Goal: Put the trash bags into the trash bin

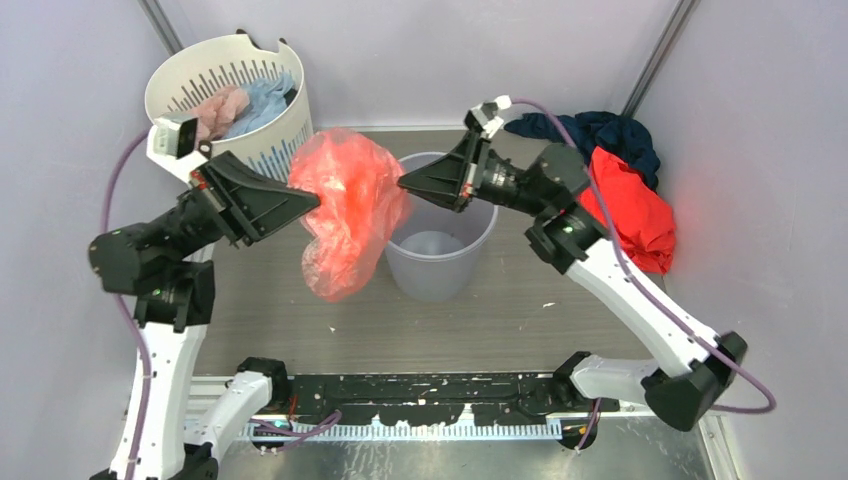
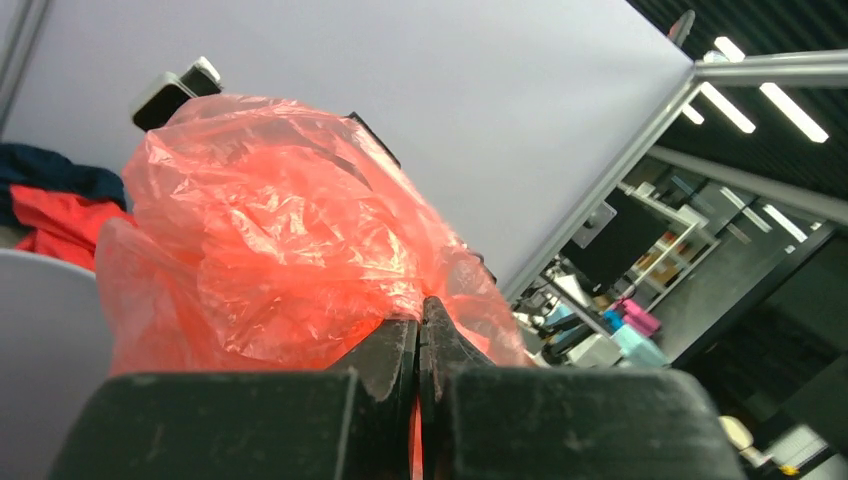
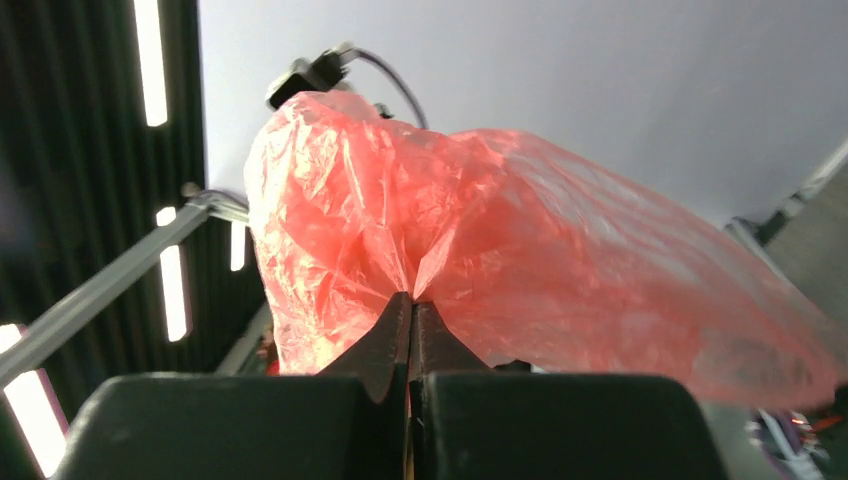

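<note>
The trash bag is a crinkly translucent red-pink film, held up in the air between both grippers, hanging over the left rim of the grey trash bin. My left gripper is shut on the bag's left side; the wrist view shows film pinched between its closed jaws, with the bag bulging above. My right gripper is shut on the bag's right edge, above the bin's back-left rim; its wrist view shows the bag pinched at the fingertips. The bin's rim shows at the left.
A white slotted laundry basket with pink and blue cloths stands at the back left. A red-orange garment and a dark blue cloth lie at the back right. Grey walls enclose the space.
</note>
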`<state>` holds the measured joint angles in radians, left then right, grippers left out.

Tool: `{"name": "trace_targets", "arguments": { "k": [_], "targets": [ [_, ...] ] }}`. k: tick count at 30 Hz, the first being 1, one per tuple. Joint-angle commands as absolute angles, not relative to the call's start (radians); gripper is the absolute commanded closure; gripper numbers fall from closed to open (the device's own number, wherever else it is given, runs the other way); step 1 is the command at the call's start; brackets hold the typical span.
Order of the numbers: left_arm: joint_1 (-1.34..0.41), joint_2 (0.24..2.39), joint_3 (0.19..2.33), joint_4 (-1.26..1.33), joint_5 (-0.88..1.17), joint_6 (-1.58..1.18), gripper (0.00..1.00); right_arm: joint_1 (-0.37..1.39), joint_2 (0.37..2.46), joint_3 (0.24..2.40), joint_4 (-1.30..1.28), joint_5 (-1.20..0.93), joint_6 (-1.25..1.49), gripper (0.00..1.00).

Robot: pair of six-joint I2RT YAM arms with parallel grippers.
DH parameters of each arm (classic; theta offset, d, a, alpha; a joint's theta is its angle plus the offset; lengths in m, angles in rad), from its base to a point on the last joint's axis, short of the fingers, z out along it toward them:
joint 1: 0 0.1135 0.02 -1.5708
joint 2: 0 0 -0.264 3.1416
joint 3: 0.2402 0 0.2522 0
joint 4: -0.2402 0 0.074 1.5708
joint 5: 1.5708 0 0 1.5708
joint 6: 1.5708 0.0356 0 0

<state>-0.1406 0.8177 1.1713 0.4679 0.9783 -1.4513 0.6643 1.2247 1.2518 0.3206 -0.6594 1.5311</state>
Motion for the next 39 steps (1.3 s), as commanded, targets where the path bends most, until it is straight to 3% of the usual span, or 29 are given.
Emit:
{"name": "trace_targets", "arguments": {
  "k": [1, 4, 11, 17, 22, 27, 33, 39],
  "targets": [
    [-0.144, 0.818, 1.322, 0.272, 1.001, -1.347, 1.00, 0.630, 1.099, 1.386, -0.042, -0.653, 1.278, 0.92],
    [-0.144, 0.848, 1.380, 0.237, 0.987, -1.364, 1.00, 0.623, 1.079, 1.432, -0.187, -0.629, 1.200, 0.87],
    [-0.144, 0.894, 1.469, 0.198, 0.920, -1.391, 1.00, 0.623, 1.056, 1.481, -0.340, -0.601, 1.116, 0.91],
    [-0.145, 0.942, 1.533, 0.086, 0.781, -1.424, 1.00, 0.623, 1.078, 1.532, -0.350, -0.660, 1.111, 0.72],
    [-0.144, 0.980, 1.600, -0.094, 0.663, -1.399, 1.00, 0.631, 1.123, 1.642, -0.493, -0.661, 0.992, 0.65],
    [-0.144, 1.010, 1.683, -0.323, 0.507, -1.333, 1.00, 0.712, 1.201, 1.876, -0.876, -0.333, 0.675, 0.67],
    [-0.144, 1.026, 1.731, -0.506, 0.310, -1.327, 1.00, 0.834, 1.251, 1.891, -0.905, -0.097, 0.547, 0.69],
    [-0.144, 1.050, 1.808, -0.646, 0.183, -1.327, 1.00, 1.064, 1.391, 1.991, -0.901, 0.141, 0.447, 0.70]
  ]
}}
